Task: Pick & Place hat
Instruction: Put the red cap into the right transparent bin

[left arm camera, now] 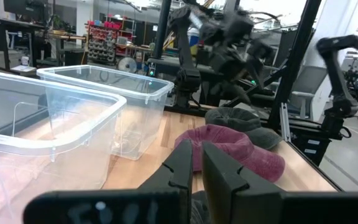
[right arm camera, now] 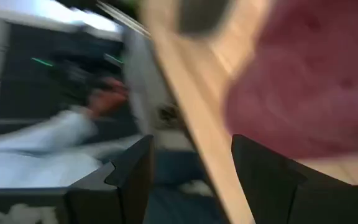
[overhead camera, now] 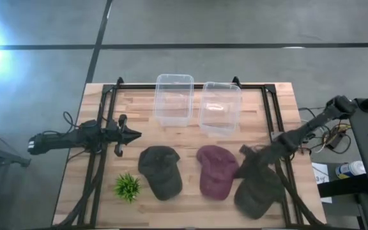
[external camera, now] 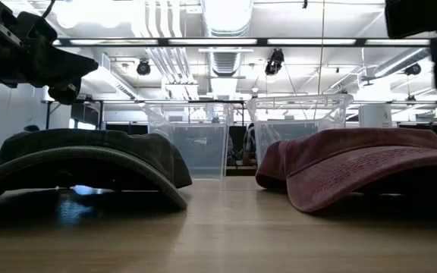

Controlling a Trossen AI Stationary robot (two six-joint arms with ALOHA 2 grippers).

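Three hats lie brim-down on the wooden table: a dark green one (overhead camera: 160,171), a maroon one (overhead camera: 217,171) and a dark olive one (overhead camera: 257,186) at the near right. My right gripper (overhead camera: 245,153) is open over the far left edge of the olive hat, beside the maroon hat (right arm camera: 309,81). Nothing shows between its fingers in the right wrist view (right arm camera: 191,168), and I cannot tell whether it touches the olive hat. My left gripper (overhead camera: 131,135) is shut and empty, level above the table's left side, pointing toward the right; it also shows in its wrist view (left arm camera: 197,165).
Two clear plastic bins (overhead camera: 173,99) (overhead camera: 220,107) stand side by side at the table's far middle. A small green plant (overhead camera: 128,186) sits near the front left, beside the dark green hat. A black frame (overhead camera: 275,121) runs along the table's sides.
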